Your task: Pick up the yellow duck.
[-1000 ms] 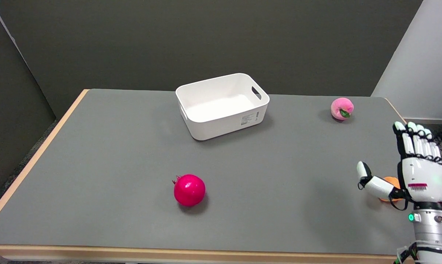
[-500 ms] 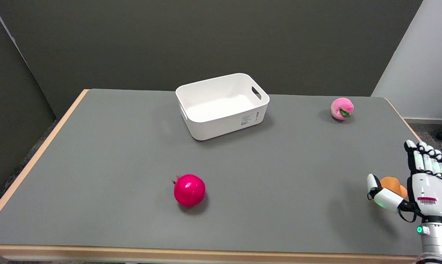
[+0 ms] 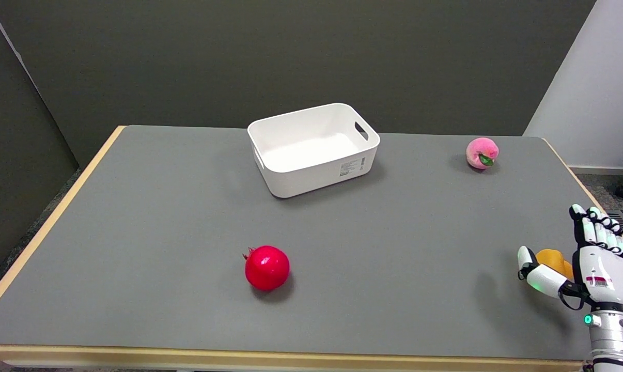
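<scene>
The yellow duck [image 3: 552, 259] shows only as a yellow-orange patch near the table's right edge, mostly hidden behind my right hand [image 3: 590, 258]. The hand lies about level around it, thumb stretched out on the duck's left side and the other fingers pointing towards the back on its right. I cannot tell whether the hand touches the duck. Nothing is gripped.
A white bin [image 3: 314, 147] stands at the back centre. A red pomegranate [image 3: 266, 267] lies front centre and a pink peach toy [image 3: 481, 153] at the back right. The table's right edge [image 3: 582, 186] runs close to the hand.
My right hand has come down and slightly right, settling lower beside the duck; more of the duck shows between thumb and palm than a second ago.
</scene>
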